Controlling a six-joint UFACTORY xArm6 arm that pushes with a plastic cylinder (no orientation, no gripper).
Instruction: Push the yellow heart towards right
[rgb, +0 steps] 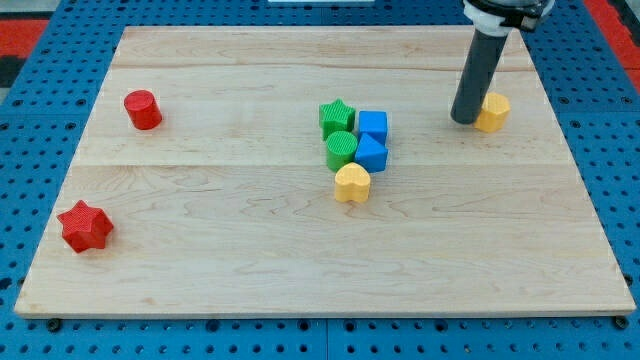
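Our rod stands at the bench's (200, 250) upper right, well apart from the yellow heart (352, 183).

We carry no pincer, just a near-upright rod; my tip (465, 119) sits just left of a yellow block (492, 112), possibly touching it. The yellow heart lies mid-bench, below the two blue blocks (372, 126) (371, 153) and beside the green cylinder (341, 150); its point seems to face the view's top.

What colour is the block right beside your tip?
Yellow: the yellow block sits just to the view's right of my tip, seen in the camera view.
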